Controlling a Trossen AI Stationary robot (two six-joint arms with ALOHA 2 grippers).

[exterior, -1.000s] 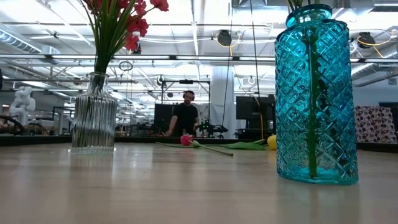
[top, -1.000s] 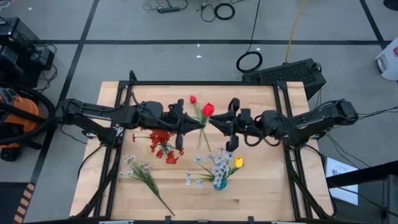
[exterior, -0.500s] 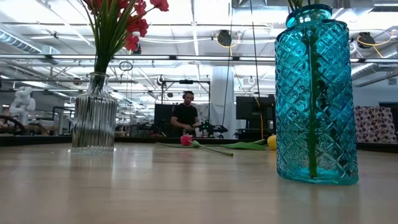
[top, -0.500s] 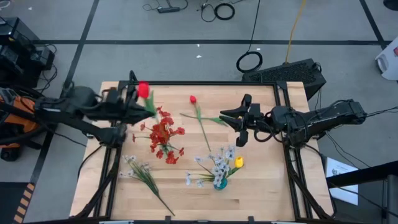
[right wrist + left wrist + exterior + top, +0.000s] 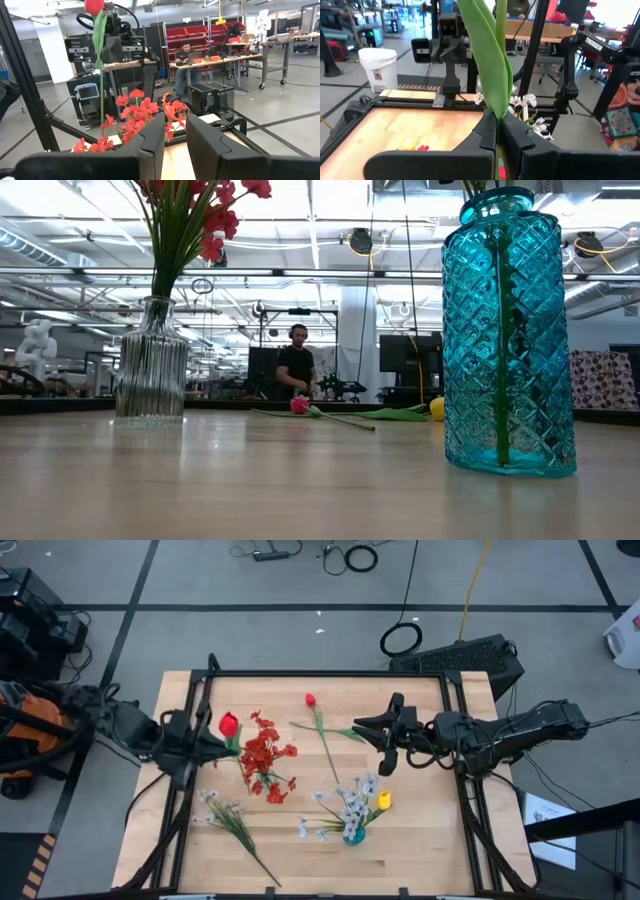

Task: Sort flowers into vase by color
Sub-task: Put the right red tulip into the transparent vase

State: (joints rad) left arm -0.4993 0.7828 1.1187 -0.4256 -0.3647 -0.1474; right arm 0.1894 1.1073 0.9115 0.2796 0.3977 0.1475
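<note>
Since the previous frame, the red tulip [image 5: 229, 724] has been carried down to the left centre, beside the red bouquet [image 5: 264, 758], clamped in the left gripper [image 5: 212, 743]. Vase insertion is judged imminent. The right gripper [image 5: 388, 738], right of centre, is slightly parted and empty.

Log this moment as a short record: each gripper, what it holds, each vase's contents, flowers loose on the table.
left gripper: left table edge, jaws shut on red tulip
right gripper: right of centre, holds nothing, jaws slightly apart
clear vase: red blossoms
blue vase: white blossoms, yellow tulip
loose on table: second red tulip, white spray
</note>
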